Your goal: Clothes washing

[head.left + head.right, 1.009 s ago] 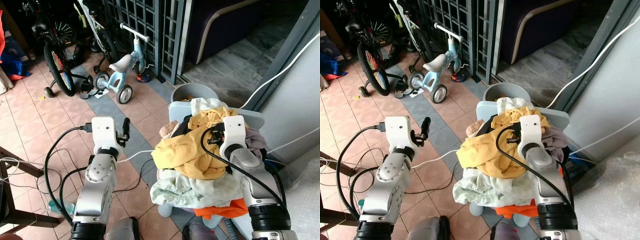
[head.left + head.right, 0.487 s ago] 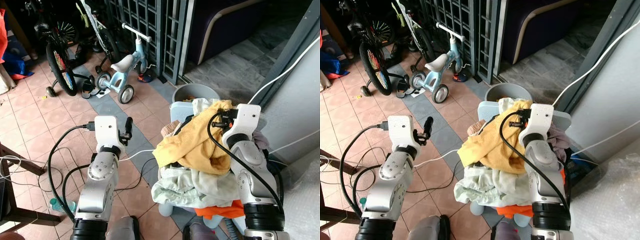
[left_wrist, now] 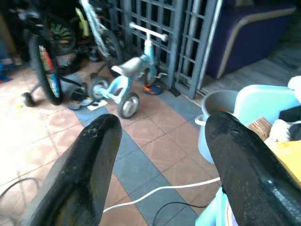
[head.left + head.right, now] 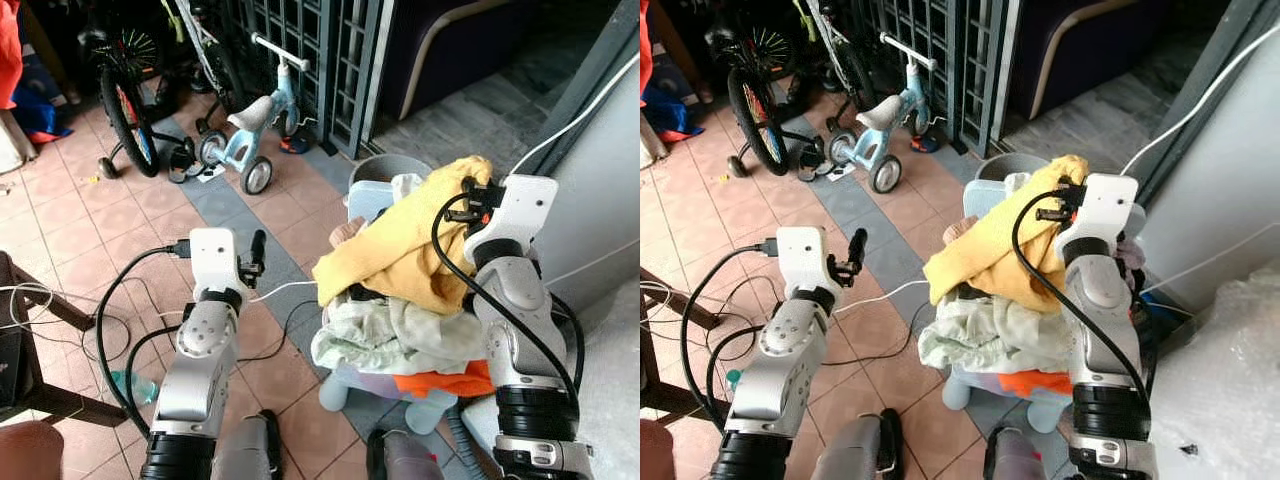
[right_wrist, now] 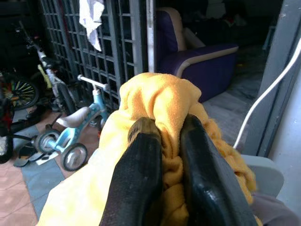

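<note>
Two hands show: the right hand (image 5: 162, 155), right of centre, pinches a yellow cloth (image 4: 400, 255) above the laundry pile (image 4: 385, 335). Left hand (image 3: 160, 155) hangs released over the tiled floor (image 4: 120, 220), lower left.

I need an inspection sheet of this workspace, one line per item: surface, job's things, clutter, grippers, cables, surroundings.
Surface: tiled floor, terracotta with a grey strip.
Job's things: yellow cloth lifted off the clothes pile heaped on a pale blue child's chair.
Clutter: grey bucket behind the chair.
Grippers: right gripper shut on the yellow cloth; left gripper open, holding nothing, above the floor.
Cables: white cable and black cable on the floor.
Surroundings: blue tricycle, bicycle, metal grille, sofa.
</note>
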`<state>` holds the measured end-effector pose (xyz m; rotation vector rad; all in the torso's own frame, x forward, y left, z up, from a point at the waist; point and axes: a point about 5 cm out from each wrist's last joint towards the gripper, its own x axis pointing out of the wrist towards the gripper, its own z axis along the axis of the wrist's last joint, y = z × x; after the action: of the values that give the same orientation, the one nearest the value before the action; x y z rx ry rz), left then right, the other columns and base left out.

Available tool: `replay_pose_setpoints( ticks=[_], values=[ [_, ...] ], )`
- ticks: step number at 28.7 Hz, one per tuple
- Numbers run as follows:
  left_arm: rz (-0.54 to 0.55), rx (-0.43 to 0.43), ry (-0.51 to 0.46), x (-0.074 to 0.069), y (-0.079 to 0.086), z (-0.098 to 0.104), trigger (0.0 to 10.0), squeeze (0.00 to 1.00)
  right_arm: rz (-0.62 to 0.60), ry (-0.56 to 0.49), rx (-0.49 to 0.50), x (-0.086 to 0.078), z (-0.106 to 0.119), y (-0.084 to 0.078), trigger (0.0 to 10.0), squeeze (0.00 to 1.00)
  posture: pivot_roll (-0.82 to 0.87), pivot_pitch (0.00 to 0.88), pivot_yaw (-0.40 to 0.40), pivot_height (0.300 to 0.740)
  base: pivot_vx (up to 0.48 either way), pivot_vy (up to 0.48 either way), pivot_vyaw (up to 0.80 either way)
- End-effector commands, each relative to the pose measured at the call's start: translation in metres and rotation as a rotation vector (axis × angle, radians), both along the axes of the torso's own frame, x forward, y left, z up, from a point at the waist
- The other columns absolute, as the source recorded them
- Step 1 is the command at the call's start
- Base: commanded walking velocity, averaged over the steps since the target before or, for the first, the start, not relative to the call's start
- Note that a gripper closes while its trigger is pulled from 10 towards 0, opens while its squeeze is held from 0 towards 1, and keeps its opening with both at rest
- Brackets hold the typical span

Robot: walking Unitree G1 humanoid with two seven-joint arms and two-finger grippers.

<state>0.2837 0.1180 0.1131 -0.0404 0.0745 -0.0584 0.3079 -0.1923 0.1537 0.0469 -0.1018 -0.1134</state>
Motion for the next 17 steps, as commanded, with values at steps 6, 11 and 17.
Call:
replay_pose_setpoints(
  ticks=[6,11,17],
  values=[
    [0.007,0.008,0.014,-0.001,0.003,-0.005,10.0,0.0,0.012,-0.057,-0.028,0.003,0.012,0.006,0.0,0.0,-0.04,0.083,0.042,0.74,0.0,0.0,0.0],
    [-0.028,0.007,-0.019,0.0,0.001,0.0,10.0,0.0,0.002,-0.077,-0.079,0.003,0.017,0.003,9.6,0.0,-0.05,0.086,0.047,0.74,0.0,0.0,0.0],
    [-0.032,0.001,-0.02,0.001,0.0,0.0,10.0,0.0,-0.035,-0.082,-0.093,0.004,0.02,-0.005,10.0,0.0,-0.05,0.09,0.047,0.74,0.0,-0.456,-0.8]
  ],
)
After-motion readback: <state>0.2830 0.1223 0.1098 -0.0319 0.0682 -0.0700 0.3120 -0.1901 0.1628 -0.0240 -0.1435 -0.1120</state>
